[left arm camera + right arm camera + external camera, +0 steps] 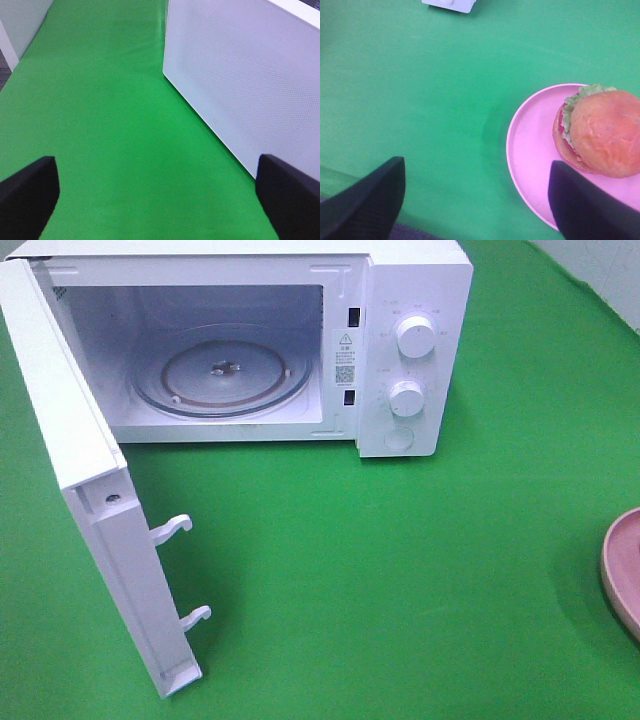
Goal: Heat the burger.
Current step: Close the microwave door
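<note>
The burger (600,132), with a golden-brown bun, green lettuce and a red slice, lies on a pink plate (532,150) in the right wrist view. My right gripper (475,200) hangs open above the green cloth, one finger over the plate's near rim, nothing between the fingers. In the high view only the plate's edge (622,570) shows at the far right, and the burger is out of view there. The white microwave (400,350) stands at the back with its door (95,500) swung wide open and its glass turntable (222,375) bare. My left gripper (155,200) is open beside the door's outer face (250,75).
Green cloth (400,580) covers the table. The open door juts toward the front left, with two latch hooks (172,530) on its edge. Two white knobs (412,338) sit on the microwave's right panel. A white corner of the microwave (451,4) shows in the right wrist view.
</note>
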You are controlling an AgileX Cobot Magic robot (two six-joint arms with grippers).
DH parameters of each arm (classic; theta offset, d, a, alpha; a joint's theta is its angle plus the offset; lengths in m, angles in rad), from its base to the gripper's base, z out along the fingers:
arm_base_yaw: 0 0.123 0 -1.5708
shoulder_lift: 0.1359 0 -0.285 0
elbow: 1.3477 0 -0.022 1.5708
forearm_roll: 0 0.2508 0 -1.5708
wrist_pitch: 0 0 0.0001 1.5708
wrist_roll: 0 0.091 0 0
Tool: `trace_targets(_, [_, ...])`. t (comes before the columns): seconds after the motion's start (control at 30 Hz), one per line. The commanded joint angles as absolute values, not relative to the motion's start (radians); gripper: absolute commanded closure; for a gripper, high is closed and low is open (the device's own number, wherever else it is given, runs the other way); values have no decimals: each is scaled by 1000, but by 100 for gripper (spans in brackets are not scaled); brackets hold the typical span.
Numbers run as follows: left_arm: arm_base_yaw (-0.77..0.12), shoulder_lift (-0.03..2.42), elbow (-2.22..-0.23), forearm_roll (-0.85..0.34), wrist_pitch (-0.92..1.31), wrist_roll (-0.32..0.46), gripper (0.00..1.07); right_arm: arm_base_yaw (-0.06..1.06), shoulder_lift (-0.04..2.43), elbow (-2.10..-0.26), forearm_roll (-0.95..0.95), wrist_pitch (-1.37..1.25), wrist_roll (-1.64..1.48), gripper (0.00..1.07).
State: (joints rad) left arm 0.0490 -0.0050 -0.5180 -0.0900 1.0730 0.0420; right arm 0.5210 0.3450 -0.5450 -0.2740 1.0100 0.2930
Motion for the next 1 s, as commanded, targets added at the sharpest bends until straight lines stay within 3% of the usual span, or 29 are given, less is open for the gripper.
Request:
trace_targets(0.03, [53,-10,-515,-88,1069,39,6,514,299,-549,-273,1016,278,31])
trace_targets(0.13, [53,-10,-515,-88,1069,39,6,496,284,-547,-267,1005,278,31])
trace_targets(0.57, [53,-10,-515,-88,1069,39,6,217,11,-492,-129,959,75,31])
trace_targets(1.0, [53,-10,-515,-89,1069,39,6,190,-32,-492,-128,959,77,31])
